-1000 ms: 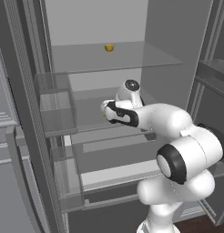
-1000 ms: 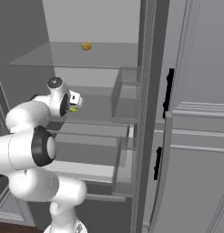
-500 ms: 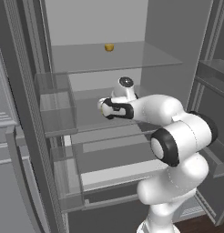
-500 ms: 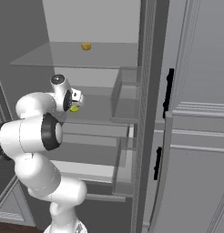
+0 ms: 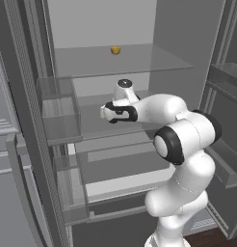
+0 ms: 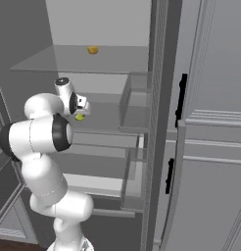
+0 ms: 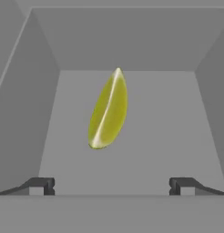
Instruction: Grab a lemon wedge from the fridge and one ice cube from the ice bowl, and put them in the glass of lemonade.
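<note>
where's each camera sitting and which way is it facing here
Left base view: behind the arm on its left, facing into the open fridge; the arm rises lower right.
Right base view: behind on its right, same fridge; the arm rises lower left.
Hand view: on the hand, looking along the open gripper at a yellow-green wedge; dark fingertips show at the bottom.
Both base views share the orange chunk on the upper shelf.

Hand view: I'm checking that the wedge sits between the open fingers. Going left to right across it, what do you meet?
Left fingertip → yellow-green lemon wedge on the fridge shelf → right fingertip.
</note>
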